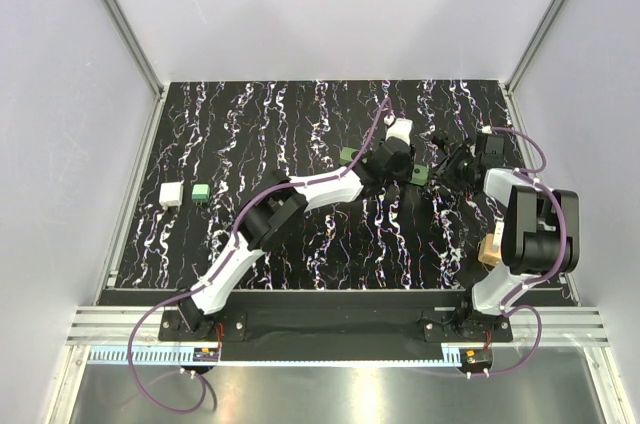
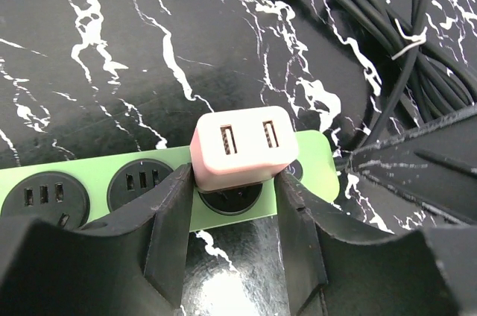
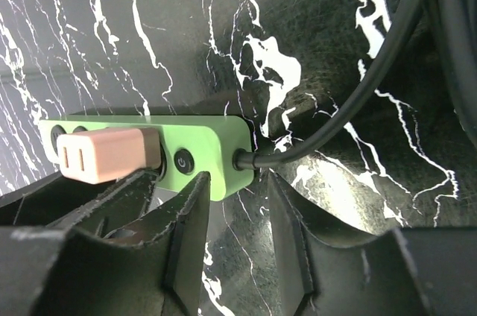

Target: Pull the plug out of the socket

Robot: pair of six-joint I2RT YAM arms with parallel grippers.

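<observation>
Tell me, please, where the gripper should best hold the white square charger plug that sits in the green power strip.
Grip the white square charger plug on its two flat walls facing along the green power strip, coming straight at its USB-port face. It stands proud of the strip, those walls are parallel, and the empty neighbouring socket hole leaves finger room.

From above, the left arm [image 1: 335, 187] hides most of the power strip [image 1: 348, 155], leaving only its green ends showing. In the left wrist view the plug [image 2: 240, 153] hides its own pins and one hole, and the strip runs off the left edge. The cord [image 3: 279, 155] leaves the right wrist view at the top, and the near jaw there seems to cover the strip's lower edge.
</observation>
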